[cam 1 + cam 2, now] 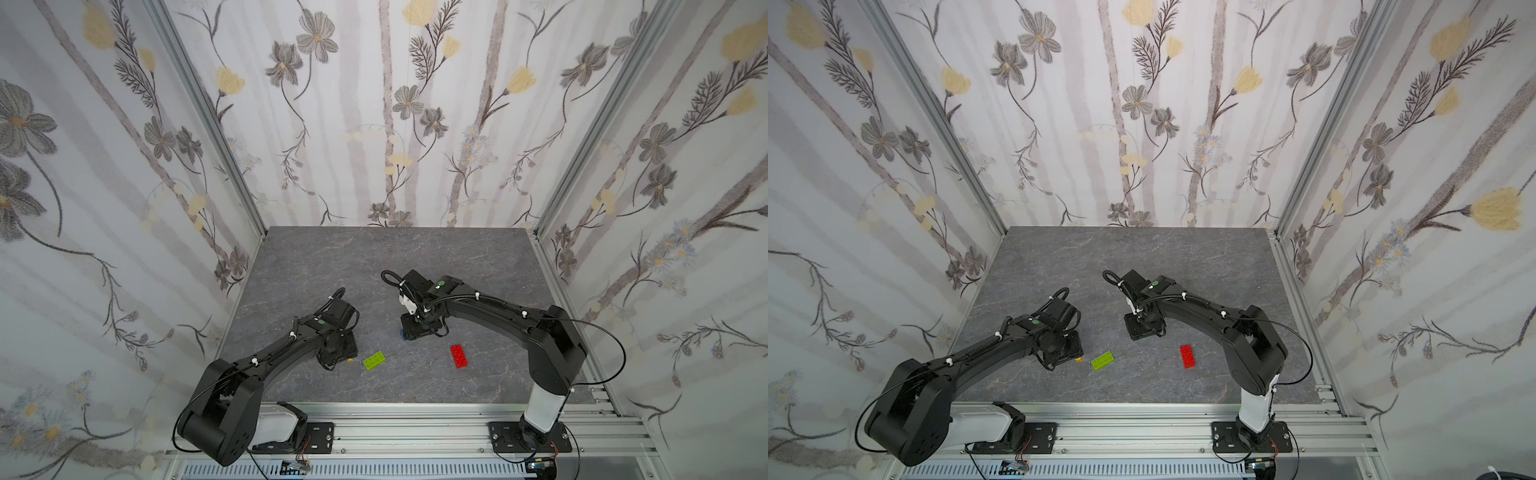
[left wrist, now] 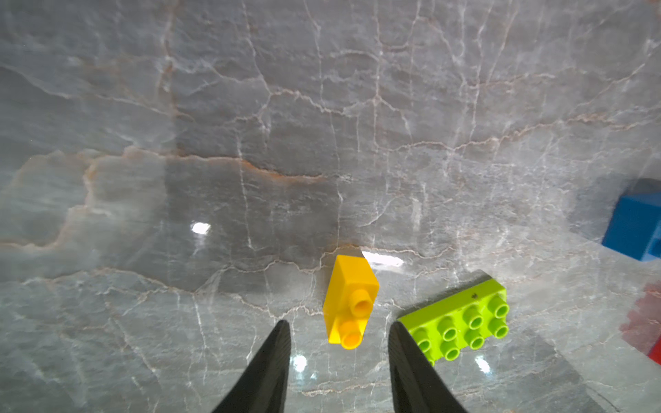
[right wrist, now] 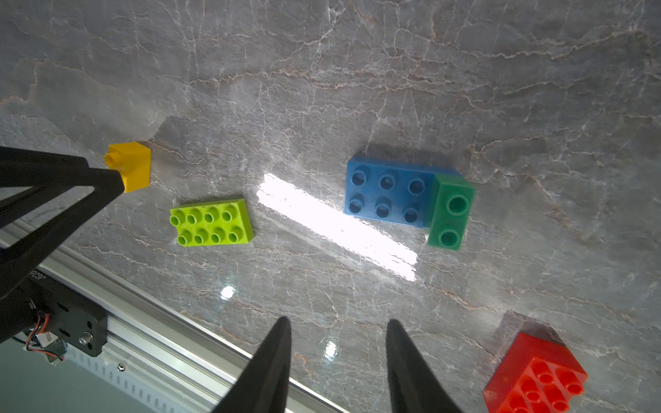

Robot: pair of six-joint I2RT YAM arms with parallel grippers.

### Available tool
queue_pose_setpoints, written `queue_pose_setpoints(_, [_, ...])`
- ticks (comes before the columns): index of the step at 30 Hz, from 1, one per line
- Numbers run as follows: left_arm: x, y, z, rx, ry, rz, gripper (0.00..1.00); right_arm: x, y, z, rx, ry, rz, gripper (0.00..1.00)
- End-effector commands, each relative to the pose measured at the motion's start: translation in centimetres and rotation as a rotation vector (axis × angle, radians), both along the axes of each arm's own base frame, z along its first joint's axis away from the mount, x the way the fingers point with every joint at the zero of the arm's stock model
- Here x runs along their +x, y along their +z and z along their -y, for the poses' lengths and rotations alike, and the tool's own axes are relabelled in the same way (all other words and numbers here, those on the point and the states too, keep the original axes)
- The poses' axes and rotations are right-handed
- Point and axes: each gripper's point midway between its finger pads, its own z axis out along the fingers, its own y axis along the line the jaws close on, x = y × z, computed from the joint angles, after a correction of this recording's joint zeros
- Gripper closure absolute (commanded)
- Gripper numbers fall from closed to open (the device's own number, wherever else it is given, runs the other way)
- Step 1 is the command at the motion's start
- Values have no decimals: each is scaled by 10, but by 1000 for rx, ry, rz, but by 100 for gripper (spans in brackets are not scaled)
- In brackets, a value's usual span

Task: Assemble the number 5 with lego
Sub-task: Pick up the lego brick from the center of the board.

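So the 5 is barely started. The blue brick (image 3: 386, 195) lies flat on the table (image 3: 322, 89) with the small dark green brick (image 3: 451, 211) sitting on one end of it, and I'd guess that's the bottom of the number plus its first offset step. The lime green brick (image 3: 211, 222) and the red brick (image 3: 533, 379) lie loose with studs up, well apart from each other, probably just waiting their turn. The left gripper (image 2: 338, 323) is down low with its fingers spread. The little yellow brick (image 2: 352, 296) sits upright with one end between the tips, and nothing is pinching it as far as I can see. Looks like it's lining up a grab. The right gripper (image 3: 338, 319) hangs near the blue base, spread and empty. Everything's glossy hard plastic with round hollow studs, on a shiny grey marble-look top that throws a lot of glare.
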Motion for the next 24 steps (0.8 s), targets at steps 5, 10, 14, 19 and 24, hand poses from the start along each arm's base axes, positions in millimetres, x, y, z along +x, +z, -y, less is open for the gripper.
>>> queue_pose_setpoints(5, [6,-5,4,29,-28,-5,63,-2,3,1,4,-21,-2,57])
queue_pose_setpoints(10, [6,-9,3,52,-40,-9,69,-2,2,3,-1,-22,-2,57])
queue_pose_setpoints(14, [9,-9,2,70,-41,-1,71,-3,1,5,-1,-23,-2,57])
queue_pose_setpoints(19, [13,-8,3,83,-40,18,70,-5,0,6,5,-26,-5,57])
queue_pose_setpoints(24, [14,-9,3,82,-38,22,70,-12,8,-7,109,-4,-23,57])
